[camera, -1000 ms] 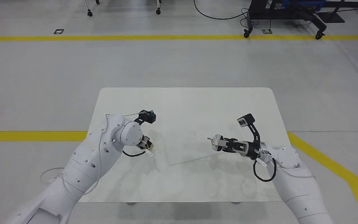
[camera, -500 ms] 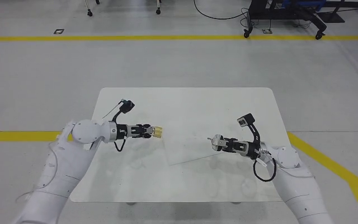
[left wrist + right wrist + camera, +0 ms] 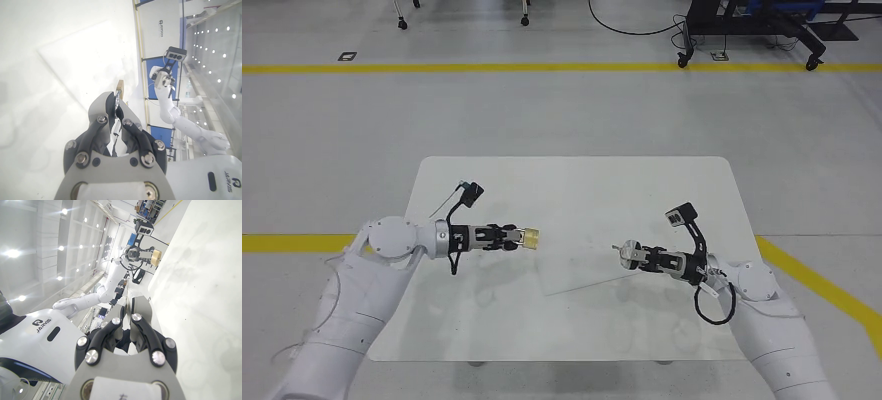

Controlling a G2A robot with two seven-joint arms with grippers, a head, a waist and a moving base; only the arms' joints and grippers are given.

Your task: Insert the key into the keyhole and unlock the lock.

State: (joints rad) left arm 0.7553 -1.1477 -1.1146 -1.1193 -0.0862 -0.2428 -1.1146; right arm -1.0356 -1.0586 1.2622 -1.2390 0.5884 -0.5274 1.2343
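Left gripper [image 3: 514, 238] above left-centre of white rectangular table [image 3: 642, 185]. Jaws clamped on silver shackle of small brass-coloured padlock [image 3: 531, 238]. Padlock body juts past fingertips toward right arm, held clear of tabletop. Right gripper [image 3: 628, 253] above table's right half, well apart from padlock. Jaws pressed together on small silvery key [image 3: 618, 248], apparently; only thin edge visible between fingers.
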